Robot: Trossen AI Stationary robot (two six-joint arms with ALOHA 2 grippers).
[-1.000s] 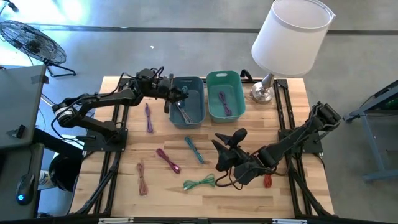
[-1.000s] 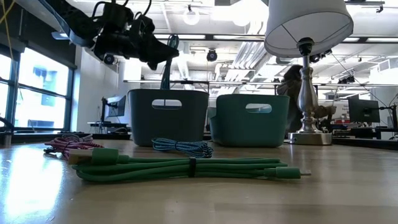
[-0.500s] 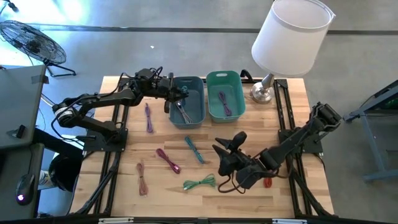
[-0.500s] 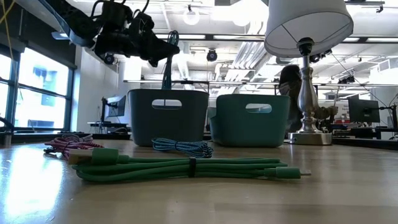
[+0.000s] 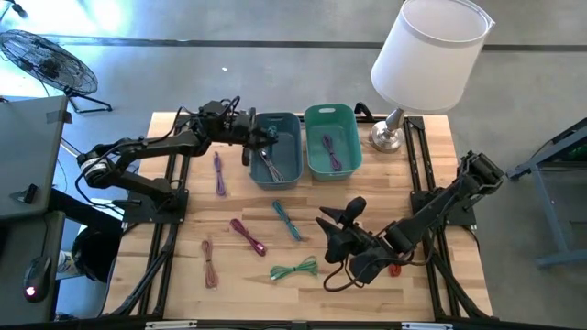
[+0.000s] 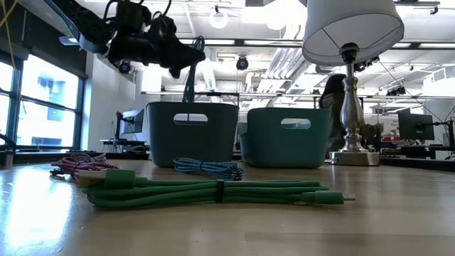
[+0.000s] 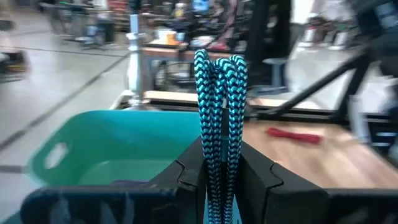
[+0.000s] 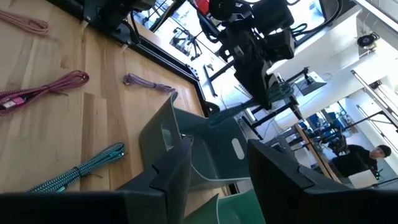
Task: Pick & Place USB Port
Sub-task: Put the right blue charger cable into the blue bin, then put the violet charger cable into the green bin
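While held over blue bin, blue cable is pinched by left gripper; right gripper kept partly open near table's front edge.

- I can't read any text, label, brand, number or sign in my four feeds.
- Both bins have plain walls, no markings that I can see.
- Lamp shade is blank white.
- Background monitors in the low view are too small for me to read.
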